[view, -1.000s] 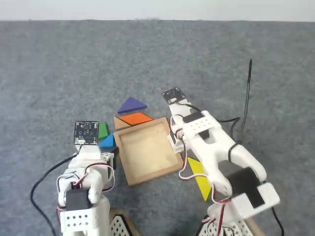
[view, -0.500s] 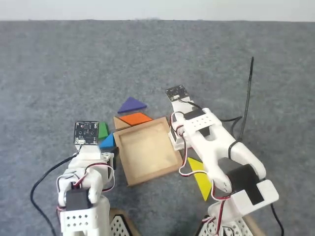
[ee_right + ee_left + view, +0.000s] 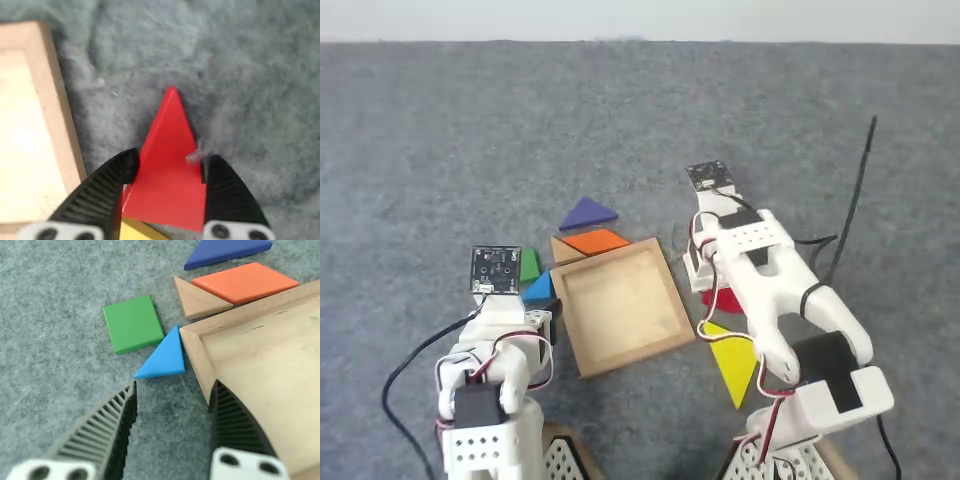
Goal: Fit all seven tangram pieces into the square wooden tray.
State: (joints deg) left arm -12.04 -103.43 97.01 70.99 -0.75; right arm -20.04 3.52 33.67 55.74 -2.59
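The square wooden tray (image 3: 582,355) lies empty between the arms. My right gripper (image 3: 172,157) is open and straddles a red triangle (image 3: 167,175) on the mat just right of the tray, its fingers close to both slanted edges. The red triangle (image 3: 728,302) peeks out from under that arm, and a yellow triangle (image 3: 735,362) lies right in front of it. My left gripper (image 3: 175,387) hangs open beside the tray's left rim, just short of a blue triangle (image 3: 165,357). Beyond lie a green square (image 3: 132,322), a tan triangle (image 3: 197,300), an orange parallelogram (image 3: 245,282) and a purple triangle (image 3: 227,250).
Grey felt covers the whole table. A thin black cable sticks out to the right of the right arm. The five loose pieces cluster at the tray's far-left corner (image 3: 560,270). Open mat stretches across the far half of the table.
The right arm has swung rightward, away from the tray's right rim, uncovering more of the yellow triangle and the red triangle. The left arm and the tray have stayed put.
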